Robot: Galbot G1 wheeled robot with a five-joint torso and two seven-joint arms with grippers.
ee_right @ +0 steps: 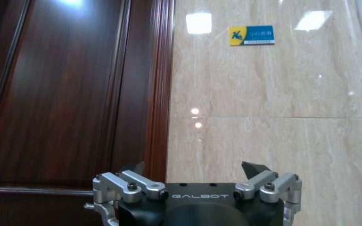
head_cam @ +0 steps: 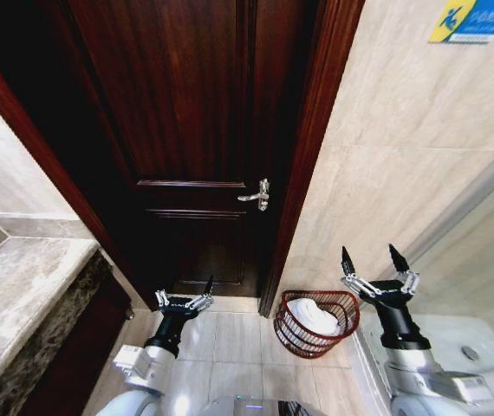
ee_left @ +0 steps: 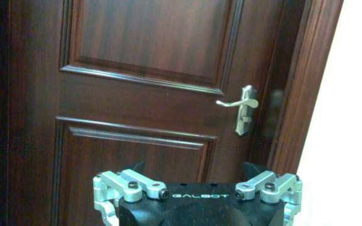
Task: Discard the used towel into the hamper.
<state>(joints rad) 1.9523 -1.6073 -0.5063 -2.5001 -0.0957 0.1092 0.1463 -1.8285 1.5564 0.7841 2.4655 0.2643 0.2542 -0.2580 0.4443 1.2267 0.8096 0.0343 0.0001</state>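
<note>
Towel point(head_cam: 312, 317) in hamper point(head_cam: 292, 334), fingers point(head_cam: 347, 260) spread

I can't read the blue and yellow sign point(head_cam: 472, 19): the head view's top edge crops it, and its print is too small in the right wrist view point(ee_right: 251, 35) too. The hamper's point(head_cam: 292, 330) weave hides the lower part of the white towel point(head_cam: 310, 314). The countertop point(head_cam: 9, 303) runs off the left edge.

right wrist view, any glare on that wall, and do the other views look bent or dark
Right wrist view: ceiling-light glare spots on the glossy tiled wall. Head view: wide-angle bending curves the door frame, and the door is dark. Left wrist view: straight lines, evenly lit, shadowed at the door's far edge.
</note>
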